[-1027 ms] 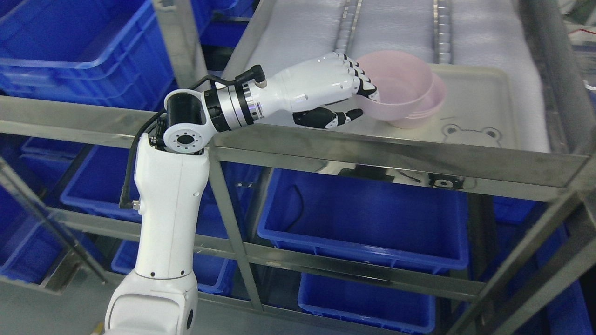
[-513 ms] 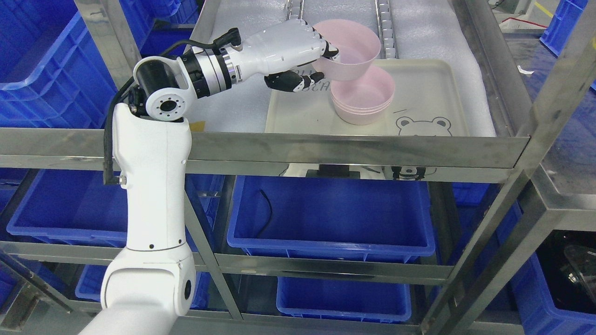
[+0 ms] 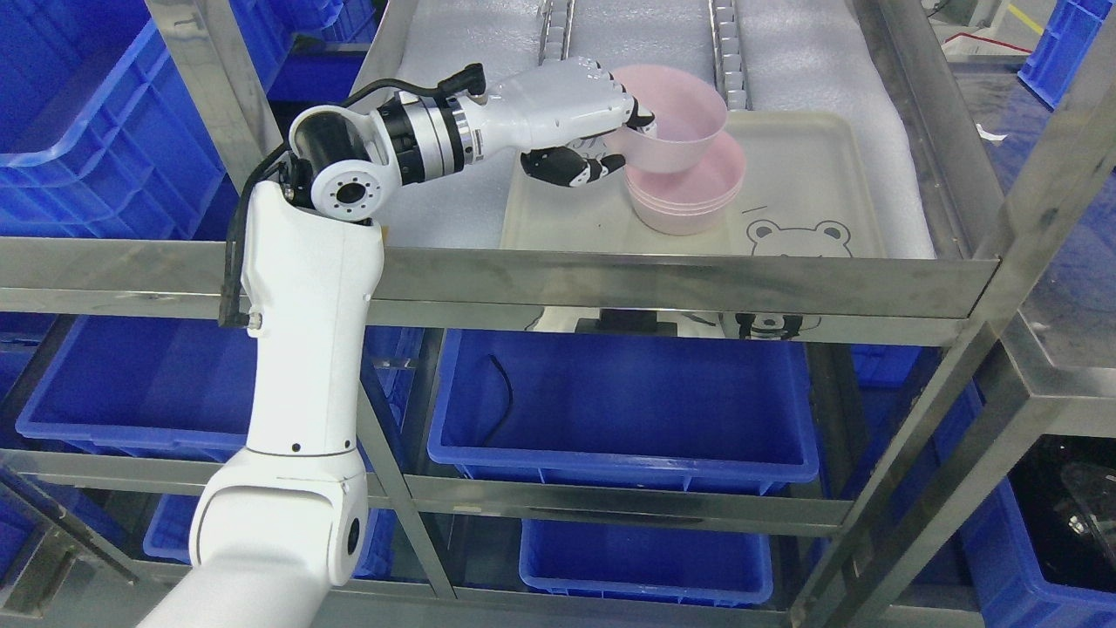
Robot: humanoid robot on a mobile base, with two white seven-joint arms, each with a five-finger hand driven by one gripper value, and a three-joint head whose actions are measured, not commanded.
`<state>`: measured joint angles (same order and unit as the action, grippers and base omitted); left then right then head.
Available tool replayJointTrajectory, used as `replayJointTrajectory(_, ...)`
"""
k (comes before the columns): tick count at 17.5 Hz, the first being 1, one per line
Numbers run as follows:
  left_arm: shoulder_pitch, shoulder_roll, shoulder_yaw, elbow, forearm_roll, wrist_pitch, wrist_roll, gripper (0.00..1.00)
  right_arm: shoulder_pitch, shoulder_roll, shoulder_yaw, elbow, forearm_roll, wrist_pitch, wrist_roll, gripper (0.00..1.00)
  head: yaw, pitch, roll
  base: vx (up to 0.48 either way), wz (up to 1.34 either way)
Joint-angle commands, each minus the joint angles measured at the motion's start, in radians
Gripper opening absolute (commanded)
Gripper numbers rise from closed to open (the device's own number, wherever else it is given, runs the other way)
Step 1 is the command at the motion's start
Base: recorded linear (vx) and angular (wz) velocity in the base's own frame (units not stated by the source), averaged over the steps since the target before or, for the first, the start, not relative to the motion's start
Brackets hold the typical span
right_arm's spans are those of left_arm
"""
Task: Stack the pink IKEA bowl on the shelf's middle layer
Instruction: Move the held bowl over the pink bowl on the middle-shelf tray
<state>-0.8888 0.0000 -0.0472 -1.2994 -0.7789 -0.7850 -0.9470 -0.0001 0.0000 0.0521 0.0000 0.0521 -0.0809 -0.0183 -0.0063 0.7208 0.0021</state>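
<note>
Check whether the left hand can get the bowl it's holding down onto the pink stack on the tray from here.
Probably yes. The left hand grips the pink bowl by its near rim, tilted and just above the stack of bowls on the tray. Nothing lies between them; it needs levelling first.

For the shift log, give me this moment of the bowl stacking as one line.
left hand: holds pink bowl by rim | bowl: tilted over stack of pink bowls, not seated | stack: on cream tray | right hand: not in view
</note>
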Motion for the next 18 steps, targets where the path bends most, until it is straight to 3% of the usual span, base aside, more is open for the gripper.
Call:
replayJointTrajectory(1,-0.005,0.018,-0.135,0.098,-0.003,0.0,0.011,0.02,0.003,-0.017,0.0,-0.017,0.0,0.0,0.0,1.0,0.0,0.0,0.0,0.0,0.0)
replayJointTrajectory(10,-0.007,0.018,-0.132,0.104,-0.005,0.0,0.034,0.06,0.003,-0.017,0.0,-0.017,0.0,0.0,0.0,1.0,0.0,0.0,0.0,0.0,0.0)
replayJointTrajectory(11,-0.009,0.018,-0.125,0.104,-0.005,0.0,0.034,0.18,0.003,-0.017,0.0,-0.017,0.0,0.0,0.0,1.0,0.0,0.0,0.0,-0.001,0.01)
replayJointTrajectory(12,-0.009,0.018,-0.117,0.103,-0.003,0.0,0.037,0.44,0.003,-0.017,0.0,-0.017,0.0,0.0,0.0,1.0,0.0,0.0,0.0,-0.002,0.01)
replayJointTrajectory(14,-0.009,0.018,-0.097,0.097,-0.003,0.0,0.034,0.67,0.003,-0.017,0.0,-0.017,0.0,0.0,0.0,1.0,0.0,0.0,0.0,0.0,0.0)
replayJointTrajectory(18,-0.054,0.018,-0.011,0.084,0.027,0.0,0.095,0.87,0.003,-0.017,0.0,-0.017,0.0,0.0,0.0,1.0,0.0,0.0,0.0,0.001,-0.01)
